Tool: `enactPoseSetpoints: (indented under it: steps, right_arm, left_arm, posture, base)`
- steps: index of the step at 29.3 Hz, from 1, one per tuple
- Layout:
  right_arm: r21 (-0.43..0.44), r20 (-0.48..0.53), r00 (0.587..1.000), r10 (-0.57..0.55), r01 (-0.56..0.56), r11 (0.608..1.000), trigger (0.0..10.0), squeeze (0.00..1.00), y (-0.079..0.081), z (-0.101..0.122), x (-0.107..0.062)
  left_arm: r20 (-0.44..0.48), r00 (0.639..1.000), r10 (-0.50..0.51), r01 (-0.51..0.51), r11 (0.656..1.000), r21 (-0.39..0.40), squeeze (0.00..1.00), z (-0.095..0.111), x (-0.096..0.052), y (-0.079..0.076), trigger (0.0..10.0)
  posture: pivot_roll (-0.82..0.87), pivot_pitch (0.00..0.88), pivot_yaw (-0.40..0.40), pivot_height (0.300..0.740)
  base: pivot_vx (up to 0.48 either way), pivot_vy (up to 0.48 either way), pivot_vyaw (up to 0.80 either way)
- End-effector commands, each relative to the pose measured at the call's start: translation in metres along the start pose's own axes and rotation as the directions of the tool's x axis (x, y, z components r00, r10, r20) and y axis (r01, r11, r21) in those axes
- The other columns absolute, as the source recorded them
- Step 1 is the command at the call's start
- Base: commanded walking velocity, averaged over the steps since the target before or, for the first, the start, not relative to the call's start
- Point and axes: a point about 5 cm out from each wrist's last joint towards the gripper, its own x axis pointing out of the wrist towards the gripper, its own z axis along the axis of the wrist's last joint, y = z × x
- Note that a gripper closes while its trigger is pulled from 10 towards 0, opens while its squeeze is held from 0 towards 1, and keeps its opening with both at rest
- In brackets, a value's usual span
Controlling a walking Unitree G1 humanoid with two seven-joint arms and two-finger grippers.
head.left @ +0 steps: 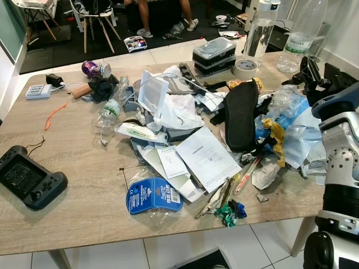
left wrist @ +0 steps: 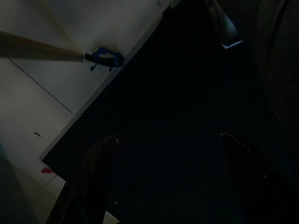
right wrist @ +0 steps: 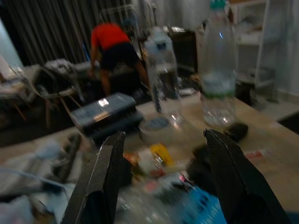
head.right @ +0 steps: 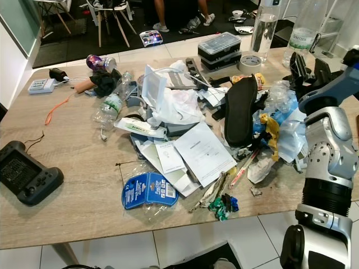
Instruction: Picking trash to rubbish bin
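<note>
Trash heap [head.left: 190, 129] on table [head.left: 73, 218]: paper, plastic, bottles. Right tool [right wrist: 163, 182] fingers apart above; left tool [left wrist: 173, 186] apart.

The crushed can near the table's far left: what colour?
Purple can, clearest in the left eye view.

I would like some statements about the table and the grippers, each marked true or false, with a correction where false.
1. The right gripper is open above the clutter. True.
2. The black game controller lies at the table's left edge. True.
3. The purple can stands upright. False: it lies on its side.
4. The roll of tape sits on the floor. False: it sits on the table, beside a clear bottle.
5. The right gripper holds the blue package. False: it holds nothing.
</note>
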Motion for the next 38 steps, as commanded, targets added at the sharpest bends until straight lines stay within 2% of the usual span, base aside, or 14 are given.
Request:
enactPoseSetpoints:
  steps: [1, 4, 10, 14, 19, 20, 21, 28, 29, 30, 36, 37, 38]
  right_arm:
    - [-0.001, -0.08, 0.997, -0.008, 0.008, 1.0, 10.0, 0.0, -0.002, -0.017, -0.003]
    - [-0.001, -0.17, 0.985, 0.041, -0.042, 0.999, 10.0, 0.0, 0.005, -0.035, -0.005]
    - [0.03, -0.189, 0.977, 0.103, -0.099, 0.995, 10.0, 0.0, 0.016, -0.043, -0.003]
    - [0.036, -0.251, 0.956, 0.15, -0.146, 0.989, 10.0, 0.0, 0.023, -0.054, -0.006]
    - [-0.002, -0.305, 0.944, 0.129, -0.136, 0.991, 10.0, 0.0, 0.023, -0.063, -0.01]
    - [-0.01, -0.307, 0.943, 0.129, -0.139, 0.99, 10.0, 0.63, 0.023, -0.064, -0.01]
    - [-0.027, -0.302, 0.947, 0.106, -0.119, 0.992, 10.0, 1.0, 0.021, -0.064, -0.011]
    - [-0.038, -0.29, 0.954, 0.075, -0.09, 0.995, 10.0, 1.0, 0.017, -0.061, -0.009]
    - [-0.049, -0.301, 0.952, 0.058, -0.077, 0.996, 10.0, 0.87, 0.015, -0.062, -0.009]
    - [-0.046, -0.311, 0.948, 0.058, -0.076, 0.996, 10.0, 0.0, 0.015, -0.063, -0.009]
    - [-0.056, -0.354, 0.935, 0.005, -0.026, 0.998, 10.0, 0.0, 0.009, -0.07, -0.01]
    - [-0.053, -0.354, 0.935, 0.004, -0.025, 0.998, 6.9, 0.0, 0.009, -0.07, -0.01]
    - [-0.057, -0.355, 0.935, -0.004, -0.017, 0.998, 1.3, 0.0, 0.008, -0.069, -0.01]
  left_arm:
    - [0.002, 1.0, -0.026, 0.026, 1.0, 0.012, 0.0, 0.0, 0.001, -0.006, 10.0]
    - [0.005, 1.0, -0.025, 0.025, 1.0, 0.014, 0.0, 0.001, 0.001, -0.006, 10.0]
    - [0.005, 1.0, -0.025, 0.025, 1.0, 0.017, 0.0, 0.001, 0.001, -0.006, 10.0]
    - [0.004, 1.0, -0.026, 0.026, 1.0, 0.015, 0.0, 0.001, 0.001, -0.006, 10.0]
    - [0.004, 1.0, -0.027, 0.027, 1.0, 0.011, 0.0, 0.0, 0.0, -0.007, 10.0]
    - [0.003, 1.0, -0.028, 0.028, 1.0, 0.011, 0.0, 0.0, 0.0, -0.007, 10.0]
    - [0.002, 1.0, -0.029, 0.029, 1.0, 0.011, 0.0, 0.0, 0.0, -0.007, 10.0]
    - [0.002, 1.0, -0.03, 0.03, 0.999, 0.012, 0.0, 0.0, 0.001, -0.007, 10.0]
    - [0.003, 1.0, -0.03, 0.03, 0.999, 0.011, 0.0, 0.0, 0.001, -0.007, 10.0]
    - [0.003, 1.0, -0.03, 0.03, 0.999, 0.011, 0.0, 0.0, 0.001, -0.007, 10.0]
    - [0.005, 1.0, -0.031, 0.031, 0.999, 0.01, 0.0, 0.001, 0.001, -0.007, 10.0]
    - [0.005, 0.999, -0.031, 0.031, 0.999, 0.01, 0.0, 0.001, 0.001, -0.007, 10.0]
    - [0.005, 0.999, -0.031, 0.031, 0.999, 0.01, 0.0, 0.001, 0.001, -0.007, 10.0]
  posture:
    - [-0.08, 0.11, 0.051, 0.74]
    - [-0.08, 0.11, 0.051, 0.74]
    - [-0.08, 0.11, 0.051, 0.74]
    - [-0.08, 0.11, 0.051, 0.74]
    - [-0.08, 0.112, 0.049, 0.74]
    - [-0.08, 0.112, 0.049, 0.74]
    - [-0.08, 0.112, 0.049, 0.74]
    - [-0.08, 0.113, 0.049, 0.74]
    - [-0.08, 0.113, 0.049, 0.74]
    - [-0.08, 0.113, 0.049, 0.74]
    - [-0.08, 0.112, 0.047, 0.74]
    - [-0.08, 0.112, 0.047, 0.74]
    - [-0.08, 0.112, 0.047, 0.74]
  base:
    - [0.0, 0.0, 0.0]
    - [0.0, 0.0, 0.0]
    - [0.0, 0.0, 0.0]
    - [0.0, 0.0, 0.0]
    - [0.0, 0.0, 0.0]
    - [0.0, 0.0, 0.0]
    - [0.0, 0.0, 0.0]
    - [0.0, 0.0, 0.0]
    - [0.0, 0.0, 0.0]
    - [0.0, 0.0, 0.0]
    - [0.0, 0.0, 0.0]
    - [0.0, 0.0, 0.0]
    - [0.0, 0.0, 0.0]
